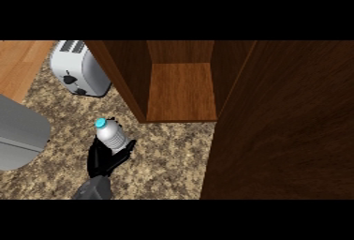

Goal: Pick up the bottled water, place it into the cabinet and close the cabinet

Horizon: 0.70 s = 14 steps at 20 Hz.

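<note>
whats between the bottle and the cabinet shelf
Just bare counter, shown in the head view. The bottle and the cabinet have nothing between them; the toaster stands aside.

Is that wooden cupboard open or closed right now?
Open: the cabinet door is swung out at the right, and the shelf inside is in plain sight.

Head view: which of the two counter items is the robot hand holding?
The blue-capped bottled water, which the robot hand curls round; the silver toaster stands apart, untouched.
</note>
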{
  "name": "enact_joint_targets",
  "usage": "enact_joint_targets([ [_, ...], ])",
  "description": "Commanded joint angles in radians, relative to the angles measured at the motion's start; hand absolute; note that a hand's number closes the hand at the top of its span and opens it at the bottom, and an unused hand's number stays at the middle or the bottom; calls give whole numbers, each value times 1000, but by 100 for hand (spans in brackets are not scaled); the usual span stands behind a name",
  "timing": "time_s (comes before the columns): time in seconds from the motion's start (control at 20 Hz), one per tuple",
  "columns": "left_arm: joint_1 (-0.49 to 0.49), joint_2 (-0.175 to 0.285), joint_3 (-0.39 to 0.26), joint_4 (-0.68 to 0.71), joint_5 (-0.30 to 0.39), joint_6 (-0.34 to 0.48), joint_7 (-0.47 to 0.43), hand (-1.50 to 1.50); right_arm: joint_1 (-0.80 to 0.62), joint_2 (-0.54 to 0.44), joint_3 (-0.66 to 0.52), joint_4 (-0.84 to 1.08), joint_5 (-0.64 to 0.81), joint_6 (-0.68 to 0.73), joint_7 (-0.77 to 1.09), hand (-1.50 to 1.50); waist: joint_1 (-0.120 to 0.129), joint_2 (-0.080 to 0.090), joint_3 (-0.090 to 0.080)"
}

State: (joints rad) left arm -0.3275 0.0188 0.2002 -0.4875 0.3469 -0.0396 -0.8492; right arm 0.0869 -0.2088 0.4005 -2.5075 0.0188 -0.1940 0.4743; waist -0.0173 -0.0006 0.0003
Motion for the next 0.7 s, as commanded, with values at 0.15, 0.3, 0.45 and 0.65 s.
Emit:
enact_joint_targets([
  [0.15,-77,-18,-33,87,24,-36,-45,150,137,-20,-40,-127,-48,50,-68,-150,0,1,0],
  [0.3,-123,-12,-34,105,-40,72,-116,150,76,-22,-54,-154,-38,24,9,-150,-7,3,-1],
  [0.45,-129,-5,-68,91,-65,85,-136,150,108,-40,-127,-126,-108,68,-58,-150,-2,2,0],
  [0.65,-120,27,-149,110,-131,-52,-115,150,145,-55,-155,-132,-104,86,-71,-150,-6,1,0],
])
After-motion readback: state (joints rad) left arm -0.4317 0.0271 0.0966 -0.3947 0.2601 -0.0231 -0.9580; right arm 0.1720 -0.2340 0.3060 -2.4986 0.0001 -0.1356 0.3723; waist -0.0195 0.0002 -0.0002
